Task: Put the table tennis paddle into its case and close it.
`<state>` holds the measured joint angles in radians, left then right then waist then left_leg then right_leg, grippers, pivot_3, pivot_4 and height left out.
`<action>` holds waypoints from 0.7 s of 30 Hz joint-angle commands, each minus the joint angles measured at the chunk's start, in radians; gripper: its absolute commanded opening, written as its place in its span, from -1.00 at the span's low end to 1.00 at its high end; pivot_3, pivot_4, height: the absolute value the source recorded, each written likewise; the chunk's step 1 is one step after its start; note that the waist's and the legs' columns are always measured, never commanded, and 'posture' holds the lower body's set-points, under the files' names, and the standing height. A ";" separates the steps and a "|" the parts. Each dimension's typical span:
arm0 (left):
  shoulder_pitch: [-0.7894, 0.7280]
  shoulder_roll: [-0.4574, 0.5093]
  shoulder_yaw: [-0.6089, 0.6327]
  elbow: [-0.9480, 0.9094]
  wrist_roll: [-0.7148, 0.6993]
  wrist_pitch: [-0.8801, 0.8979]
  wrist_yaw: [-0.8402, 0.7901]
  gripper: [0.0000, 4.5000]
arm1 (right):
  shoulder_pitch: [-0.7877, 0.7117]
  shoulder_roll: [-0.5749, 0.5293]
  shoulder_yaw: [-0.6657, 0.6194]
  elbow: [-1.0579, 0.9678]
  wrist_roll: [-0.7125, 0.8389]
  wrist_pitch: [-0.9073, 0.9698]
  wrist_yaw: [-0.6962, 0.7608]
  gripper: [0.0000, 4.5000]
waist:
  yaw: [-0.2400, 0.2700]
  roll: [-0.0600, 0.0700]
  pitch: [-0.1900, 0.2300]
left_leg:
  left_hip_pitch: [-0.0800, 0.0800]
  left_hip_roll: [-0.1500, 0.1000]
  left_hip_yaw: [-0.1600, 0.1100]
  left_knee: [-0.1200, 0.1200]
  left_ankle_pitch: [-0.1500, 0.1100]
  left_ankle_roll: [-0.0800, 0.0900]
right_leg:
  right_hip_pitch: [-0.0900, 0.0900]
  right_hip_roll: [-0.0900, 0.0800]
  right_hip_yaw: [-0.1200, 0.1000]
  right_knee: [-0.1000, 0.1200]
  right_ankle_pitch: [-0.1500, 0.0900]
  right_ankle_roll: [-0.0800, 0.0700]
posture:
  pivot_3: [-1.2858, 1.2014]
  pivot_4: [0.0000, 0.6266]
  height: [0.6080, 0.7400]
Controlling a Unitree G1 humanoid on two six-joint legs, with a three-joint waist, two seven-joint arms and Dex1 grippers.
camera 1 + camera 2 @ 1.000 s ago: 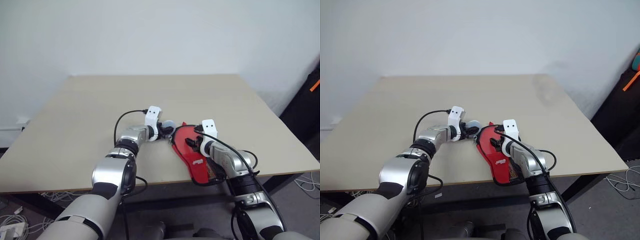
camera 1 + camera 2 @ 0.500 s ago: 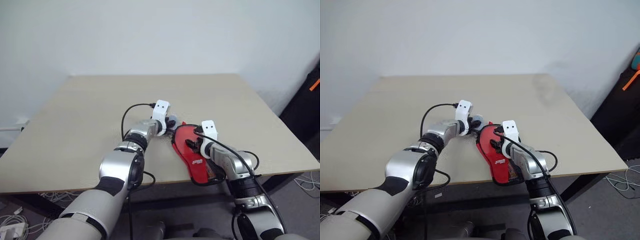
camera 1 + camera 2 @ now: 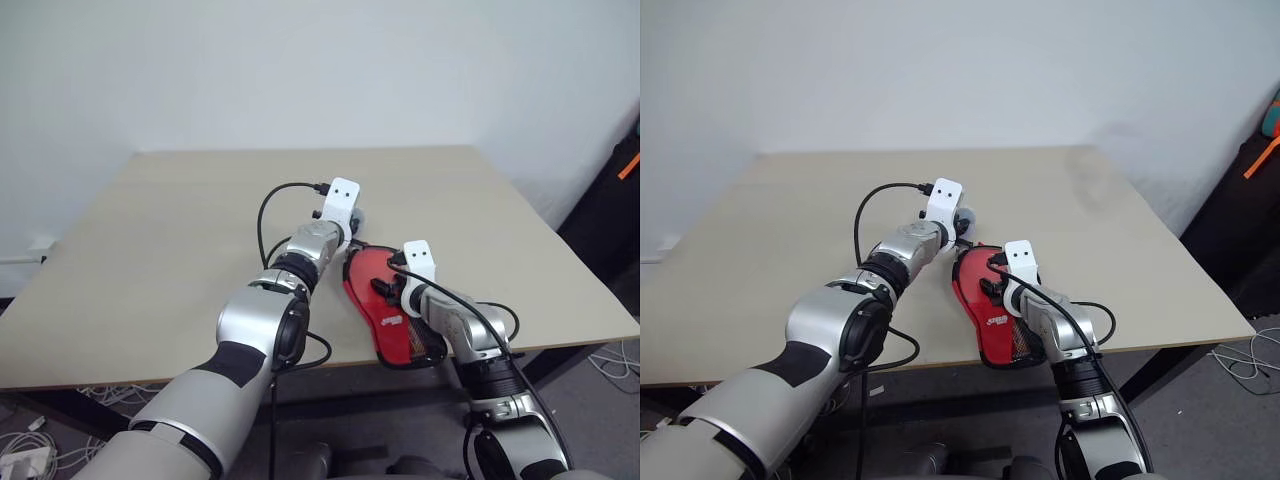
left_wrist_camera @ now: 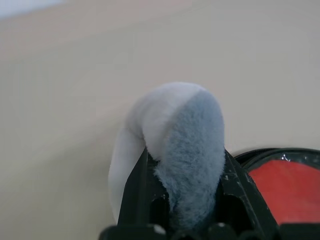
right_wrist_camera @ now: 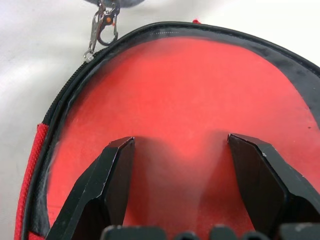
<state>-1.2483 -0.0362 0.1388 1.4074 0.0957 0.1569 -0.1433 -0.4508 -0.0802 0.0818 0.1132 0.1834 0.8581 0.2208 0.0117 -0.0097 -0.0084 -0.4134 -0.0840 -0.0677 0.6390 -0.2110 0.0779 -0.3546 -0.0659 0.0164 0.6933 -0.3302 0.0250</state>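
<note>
Presently, case (image 3: 388, 308): red face, black edging, mesh at the narrow end; flat on the tabletop (image 3: 160, 230) near its front edge; long axis running from the round end, farther in on the tabletop, to the narrow end at the front edge, slanted slightly toward the robot's right; zip tab and clip (image 5: 100, 32) at the round end's rim; paddle itself not visible, so whether it is inside cannot be told.

Right end effector (image 5: 180, 170): directly over the case, fingers spread wide, tips resting on or just above the red face, gripping nothing; arm bent low, pointing forward and down; the nearer arm.

Left end effector (image 4: 182, 200): just beyond the round end of the case, raised off the tabletop, fingers clamped on a soft grey-and-white lump (image 4: 175, 145); arm stretched forward, wrist angled gently down.

Judgement: closing turns on the zip at the round end, which lies between the two end effectors.
</note>
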 commanded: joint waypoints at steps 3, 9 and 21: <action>-0.046 -0.060 -0.036 -0.041 0.032 -0.071 -0.143 -0.77 | 0.053 -0.004 0.007 0.016 0.000 0.074 -0.001 0.44 | 0.001 0.000 0.000 | 0.000 -0.006 -0.005 0.000 0.000 0.000 | 0.000 -0.002 0.000 0.000 -0.001 0.001 | 0.03 -1.00 1.00; -0.010 -0.051 -0.073 -0.039 0.079 -0.068 -0.156 0.21 | 0.065 -0.016 -0.006 -0.003 0.000 0.076 0.003 0.44 | 0.001 0.000 0.000 | 0.000 -0.014 -0.019 0.000 0.001 0.000 | 0.000 -0.002 0.000 0.000 -0.001 0.001 | 0.03 -1.00 1.00; -0.015 0.046 -0.089 -0.051 0.094 -0.134 -0.221 0.37 | 0.071 -0.031 -0.077 -0.112 0.060 -0.006 0.063 0.44 | -0.008 0.000 0.001 | 0.001 -0.016 -0.022 -0.001 0.001 0.000 | -0.001 -0.002 0.000 0.000 -0.001 0.002 | 0.03 -1.00 1.00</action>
<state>-1.2453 0.0004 0.0562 1.4052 0.1839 0.0602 -0.3498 -0.3809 -0.0972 0.0290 0.0281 0.2228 0.8562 0.2694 0.0041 -0.0094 -0.0077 -0.4127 -0.1000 -0.0894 0.6380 -0.2098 0.0779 -0.3558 -0.0676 0.0166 0.6933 -0.3315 0.0273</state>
